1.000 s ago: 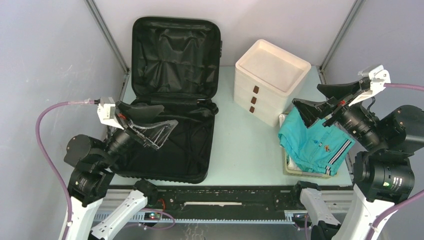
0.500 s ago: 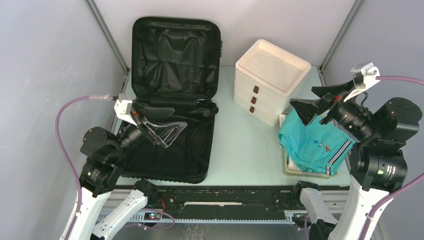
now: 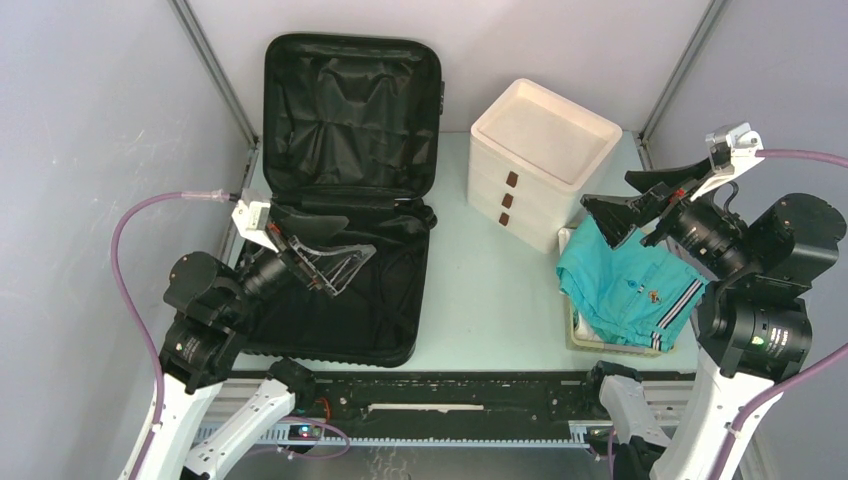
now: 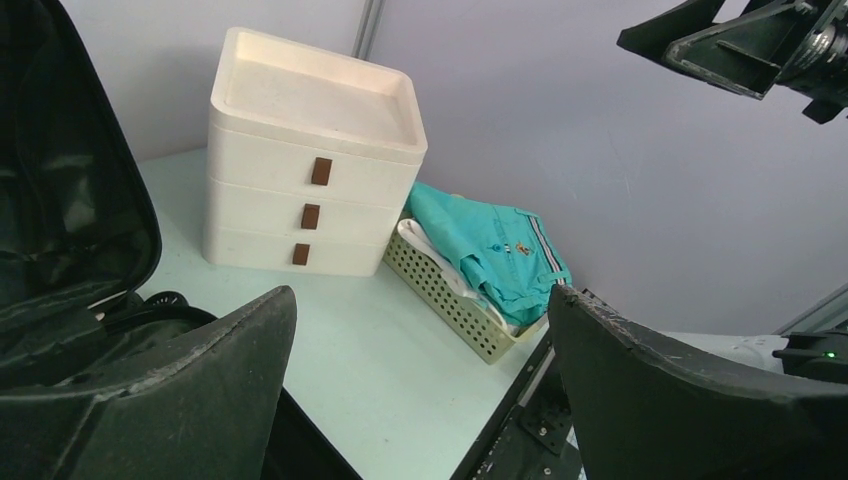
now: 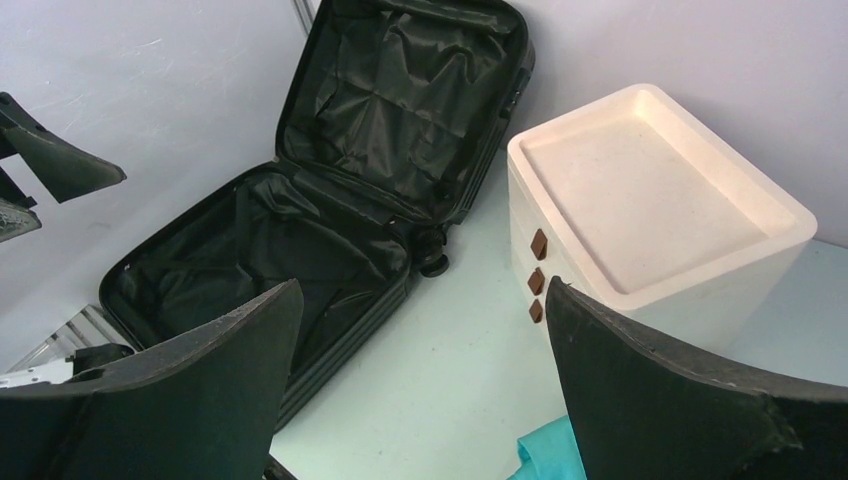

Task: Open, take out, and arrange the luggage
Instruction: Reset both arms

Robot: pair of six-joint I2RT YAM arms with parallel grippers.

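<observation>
The luggage [image 3: 350, 110] lies open at the table's left, its lid upright against the back wall and its base [image 3: 345, 300] flat, black lining showing in both halves. It also shows in the left wrist view as luggage [image 4: 60, 200] and in the right wrist view as luggage [image 5: 380, 120]. My left gripper [image 3: 360, 237] hovers open over the base's left part, nothing between its fingers [image 4: 422, 300]. My right gripper [image 3: 607, 192] hangs open above a teal garment [image 3: 625, 280], jaws wide and empty [image 5: 422, 290].
A white three-drawer box [image 3: 540, 160] stands at the back, right of the luggage. The teal garment [image 4: 490, 245] lies folded on a pale yellow perforated basket [image 4: 450, 300] at the right edge. Grey walls enclose the table on three sides.
My left gripper has shifted right over the luggage base, and its arm has moved in. My right gripper has sunk slightly above the garment. Both stayed open.
</observation>
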